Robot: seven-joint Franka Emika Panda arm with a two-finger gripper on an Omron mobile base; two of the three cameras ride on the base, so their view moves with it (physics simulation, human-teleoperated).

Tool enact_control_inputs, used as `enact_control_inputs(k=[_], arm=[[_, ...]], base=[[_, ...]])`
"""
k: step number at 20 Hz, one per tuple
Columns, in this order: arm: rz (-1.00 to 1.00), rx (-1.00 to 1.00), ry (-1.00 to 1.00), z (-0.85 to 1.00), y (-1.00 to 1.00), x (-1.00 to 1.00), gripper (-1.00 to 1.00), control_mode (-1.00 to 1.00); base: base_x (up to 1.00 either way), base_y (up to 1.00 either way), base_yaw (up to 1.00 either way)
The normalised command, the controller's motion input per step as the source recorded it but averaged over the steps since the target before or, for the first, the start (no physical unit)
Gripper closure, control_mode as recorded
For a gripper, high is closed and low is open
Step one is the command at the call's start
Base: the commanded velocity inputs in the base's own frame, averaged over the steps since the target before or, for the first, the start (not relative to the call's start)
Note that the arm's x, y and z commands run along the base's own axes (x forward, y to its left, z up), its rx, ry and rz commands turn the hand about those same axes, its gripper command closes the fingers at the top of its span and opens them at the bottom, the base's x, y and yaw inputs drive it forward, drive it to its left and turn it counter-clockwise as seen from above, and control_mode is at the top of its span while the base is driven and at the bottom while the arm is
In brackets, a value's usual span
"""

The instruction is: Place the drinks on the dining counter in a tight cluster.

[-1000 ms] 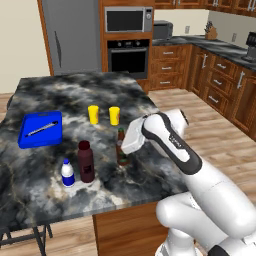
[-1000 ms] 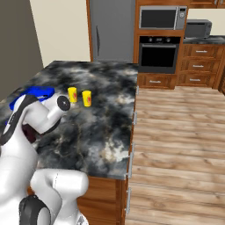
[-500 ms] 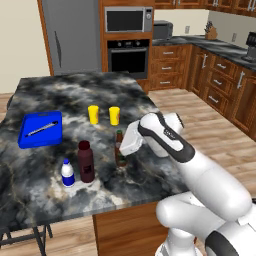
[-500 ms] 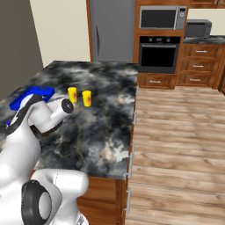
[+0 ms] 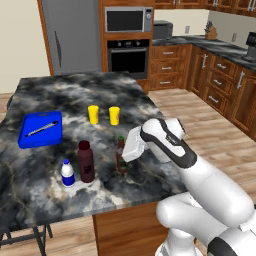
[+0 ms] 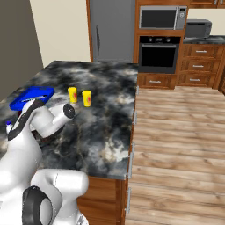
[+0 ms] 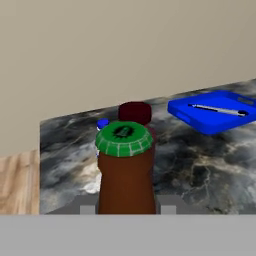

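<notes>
Shifted a little toward the two standing bottles since a second ago: slim brown beer bottle with green cap (image 5: 120, 156), carried along with the two-finger gripper (image 5: 123, 159); all else on the stone unchanged.

From the left base view: gripper clamped narrow on the beer bottle's body, bottle upright on the black-and-grey marbled dining counter (image 5: 60, 95). Just to its left, wider dark maroon bottle (image 5: 86, 161), upright, near but apart from the beer bottle. Small white bottle with blue label and cap (image 5: 67, 173) just beside the maroon one, at its left. Farther back, two yellow cups (image 5: 103, 115) side by side, and a blue rectangular tray (image 5: 40, 129) with a slim grey tool lying in it, well apart on the left.

From the right base view: white arm bent low across the counter's near left corner, yellow cups beyond it, blue tray behind the forearm.

From the hand view: beer bottle's green crimped cap (image 7: 123, 138) and brown neck rising between the finger tips (image 7: 87, 208), pressed at either side. Maroon cap directly behind it, blue cap peeking at its left, blue tray to the upper right.
</notes>
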Motion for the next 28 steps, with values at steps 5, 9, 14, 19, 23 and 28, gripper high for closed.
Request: enact_control_inputs(k=[5, 9, 14, 19, 23, 28], arm=[[0.0, 0.04, 0.0, -0.19, 0.06, 0.02, 1.0, -1.0], [0.0, 0.04, 0.0, -0.15, 0.14, 0.12, 1.0, -1.0], [0.0, 0.02, 0.0, -0.13, 0.15, 0.01, 1.0, -1.0], [0.0, 0.01, 0.0, -0.06, 0.07, 0.12, 1.0, -1.0], [0.0, 0.0, 0.0, 0.0, 0.03, 0.22, 1.0, -1.0], [0.0, 0.0, 0.0, 0.0, 0.02, 0.13, 1.0, -1.0]], base=[[0.0, 0.0, 0.0], [0.0, 0.0, 0.0], [0.0, 0.0, 0.0], [0.0, 0.0, 0.0], [0.0, 0.0, 0.0], [0.0, 0.0, 0.0]])
